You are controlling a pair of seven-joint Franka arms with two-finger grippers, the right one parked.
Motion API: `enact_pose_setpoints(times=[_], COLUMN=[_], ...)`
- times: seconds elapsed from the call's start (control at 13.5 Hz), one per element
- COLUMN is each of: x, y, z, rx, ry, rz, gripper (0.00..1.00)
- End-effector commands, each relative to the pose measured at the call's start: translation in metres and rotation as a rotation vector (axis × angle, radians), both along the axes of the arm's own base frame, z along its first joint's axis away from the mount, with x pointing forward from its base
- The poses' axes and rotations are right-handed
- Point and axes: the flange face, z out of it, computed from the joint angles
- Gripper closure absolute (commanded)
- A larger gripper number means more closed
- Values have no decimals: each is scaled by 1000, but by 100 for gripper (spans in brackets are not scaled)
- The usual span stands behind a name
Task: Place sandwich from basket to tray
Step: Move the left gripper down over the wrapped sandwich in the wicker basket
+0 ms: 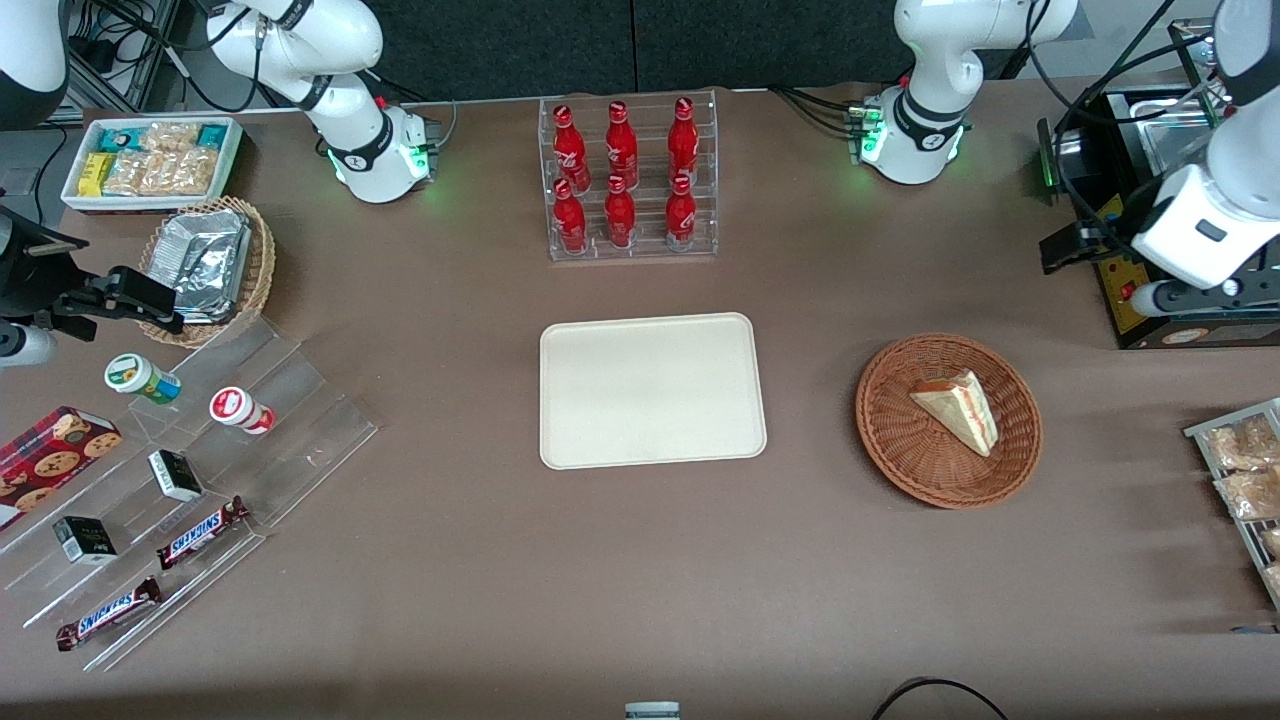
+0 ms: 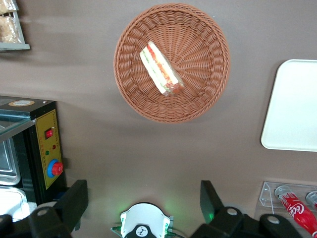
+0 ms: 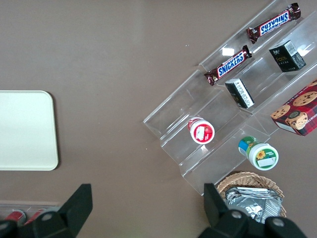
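- The round reddish-brown woven wicker basket (image 2: 172, 62) sits on the brown tabletop (image 2: 148, 148).
- A triangular sandwich of pale bread with red and green filling (image 2: 161, 69) lies inside the basket, off its centre.
- The cream rectangular plastic tray (image 2: 293, 106) lies well apart from the basket.
- The black two-finger gripper (image 2: 143, 203) hangs above the table, fingers (image 2: 74, 201) spread wide, holding nothing, apart from the basket.

The sandwich (image 1: 958, 407) (image 2: 161, 74) is a pale triangular wedge with red and green filling along one edge. It lies on its side inside the round reddish-brown woven basket (image 1: 905, 455) (image 2: 198, 94). The cream rectangular tray (image 1: 652, 390) (image 2: 294, 106) lies flat on the brown surface, empty, beside the basket and apart from it.
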Motion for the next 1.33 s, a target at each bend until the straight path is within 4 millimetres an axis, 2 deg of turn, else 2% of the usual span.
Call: enact_pose_setpoints(times=[0.0,0.07,0.22,0.52,0.74,1.04,1.26], x=[-5,-5,0,13,17,21,20], y=[1,0,0,1,-5,-7,-6], z=[10,11,1,-48,-98,-137,-182], rx=[-7,-13,-13,1,17,7,20], ry=[-6,-12,-9,-33,-80,-103,-166], rz=[-7,-7,9,38,132,177,351], gripper=[0,0,0,0,0,0,0])
